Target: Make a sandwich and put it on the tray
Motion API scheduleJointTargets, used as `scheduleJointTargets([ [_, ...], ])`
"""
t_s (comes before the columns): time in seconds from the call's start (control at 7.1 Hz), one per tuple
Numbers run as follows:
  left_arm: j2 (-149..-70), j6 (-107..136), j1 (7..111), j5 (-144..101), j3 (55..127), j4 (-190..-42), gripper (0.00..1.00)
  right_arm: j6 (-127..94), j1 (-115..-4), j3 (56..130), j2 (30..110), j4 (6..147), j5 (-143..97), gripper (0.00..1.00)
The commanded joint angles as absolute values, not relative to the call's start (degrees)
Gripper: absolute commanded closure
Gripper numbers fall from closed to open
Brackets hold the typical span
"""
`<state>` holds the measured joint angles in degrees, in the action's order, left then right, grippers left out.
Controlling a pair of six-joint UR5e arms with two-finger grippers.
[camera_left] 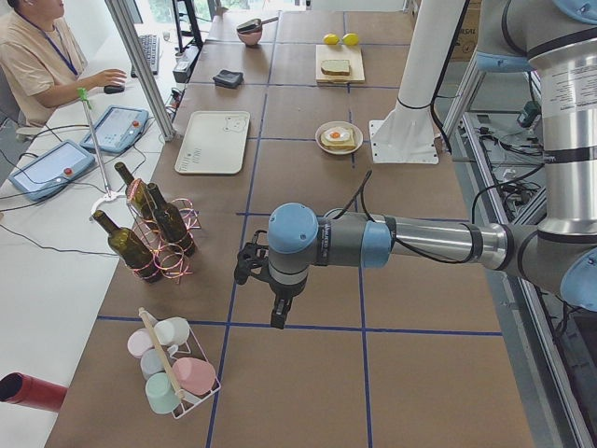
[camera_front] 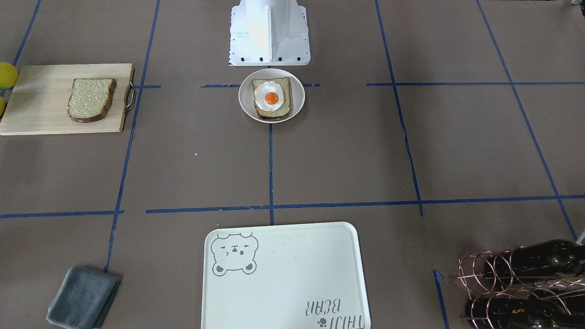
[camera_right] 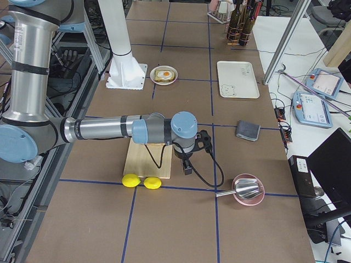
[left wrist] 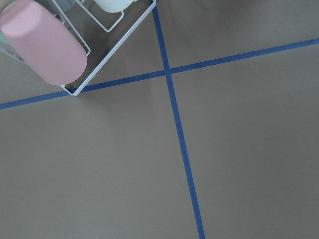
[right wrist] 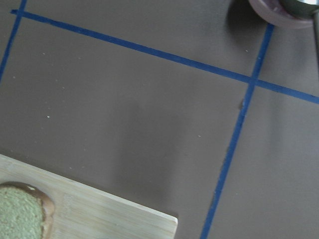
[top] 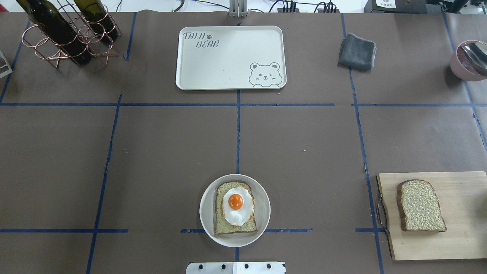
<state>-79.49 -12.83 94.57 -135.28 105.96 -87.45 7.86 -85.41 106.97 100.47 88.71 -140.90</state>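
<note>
Brown-crusted bread slice [top: 420, 205] lies alone on the cutting board [top: 464, 239], so the right hand [camera_right: 186, 171], its grip impossible to tell, should pinch the crust squarely.

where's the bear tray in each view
Front-facing: tray at bottom centre.
Overhead: tray at top centre.
Exterior left: tray upper left of centre.
Exterior right: tray upper right of centre.
Left wrist: absent.
Right wrist: absent.
Shared landmark: the egg plate, on the tray's robot side.

We're seeing a bread slice [top: 228, 229] w/ egg [top: 237, 207] lying on the plate [top: 206, 213]. Tray [top: 228, 64] is lying well beyond plate, straight ahead. Cutting board [top: 460, 236] w/ 2nd slice [top: 420, 205] is lying to plate's right.
</note>
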Motion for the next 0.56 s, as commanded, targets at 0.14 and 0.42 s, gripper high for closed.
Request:
scheduleJointTargets([
  [0.14,-79.45,-12.83,94.57,-135.44,106.0,-87.36,0.0,-27.63,-70.54,107.58,108.24,55.95,-141.61,0.0],
  [0.42,-79.45,-12.74,94.48,-135.79,105.91,-87.36,0.0,-51.99,-56.24,107.32,113.97,35.07,-132.6,0.0],
])
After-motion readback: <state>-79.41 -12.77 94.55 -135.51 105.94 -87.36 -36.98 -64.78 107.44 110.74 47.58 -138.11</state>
